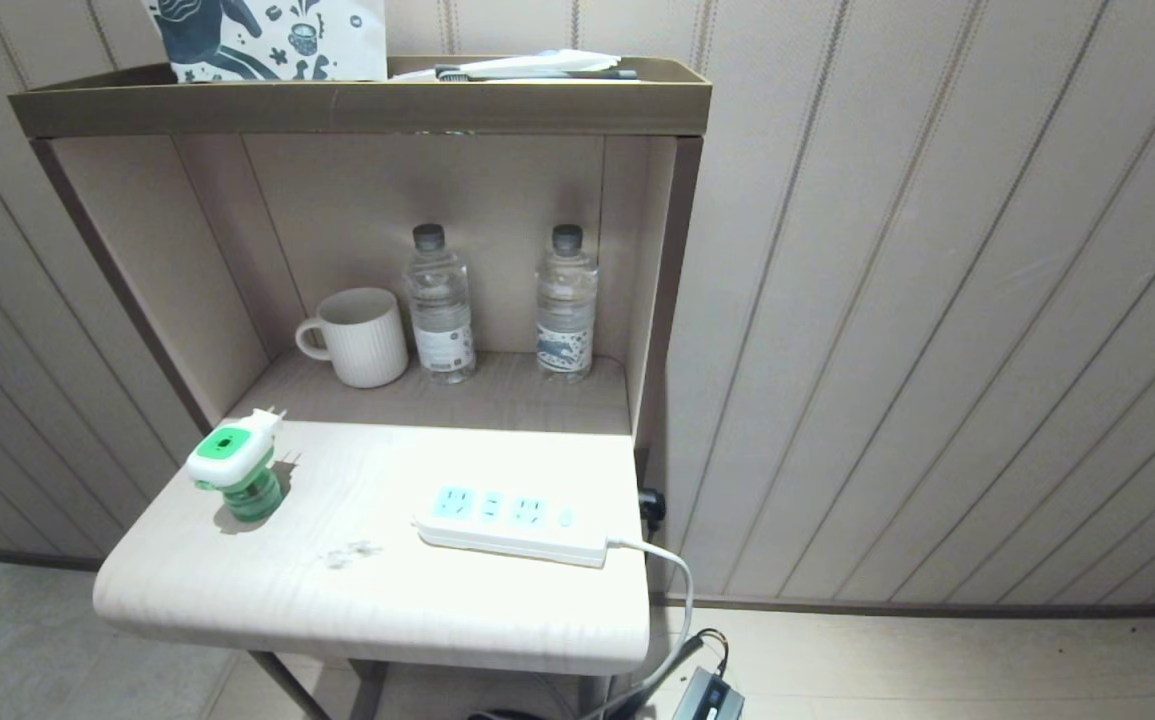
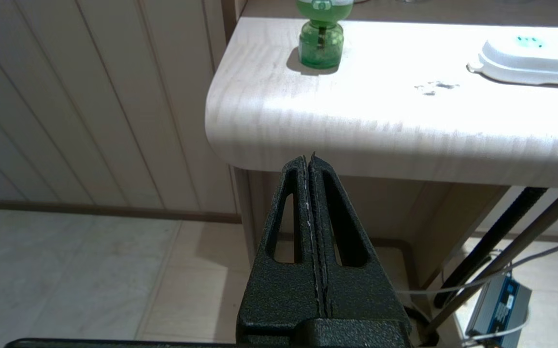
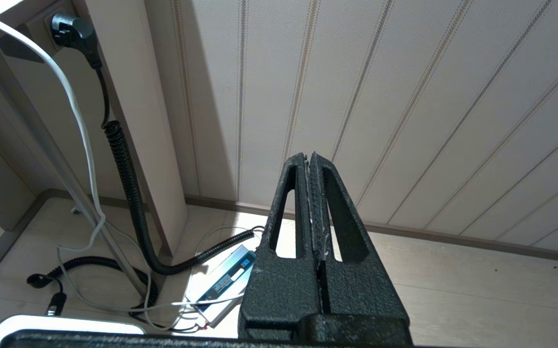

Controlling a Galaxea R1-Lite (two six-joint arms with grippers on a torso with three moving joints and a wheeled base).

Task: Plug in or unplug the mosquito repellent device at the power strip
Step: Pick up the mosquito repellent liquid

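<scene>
Head view shows the mosquito repellent device (image 1: 237, 466) standing unplugged at centre left of the frame, on the pale wood-grain tabletop (image 1: 367, 600), well apart from the power strip (image 1: 512, 520) lying flat at lower centre. From where I stand it looks light and a bit top-heavy: a squat translucent green bottle below, a glossy white-and-green plastic head above, two thin metal prongs pointing up and back. The bottle seems slippery and round, so I'd judge the flat sides of the hard head the safer place to pinch, keeping clear of the prongs, which could bend or scrape. The strip is a rigid white bar with three light-blue socket faces and a stiff white cord (image 1: 672, 570) trailing off the table's right edge; being light, it may slide when pushed into

Neither arm shows in the head view. In the left wrist view the left gripper (image 2: 310, 159), textured black, has its jaws pressed together on nothing, hanging below the table's rounded front edge. In the right wrist view the right gripper (image 3: 310, 159) is likewise pinched closed and empty, facing the striped wall panel (image 3: 428, 96) above the floor cables

A ribbed cream mug (image 1: 362, 338) and two clear water bottles (image 1: 439, 305) sit in the alcove at upper centre
</scene>
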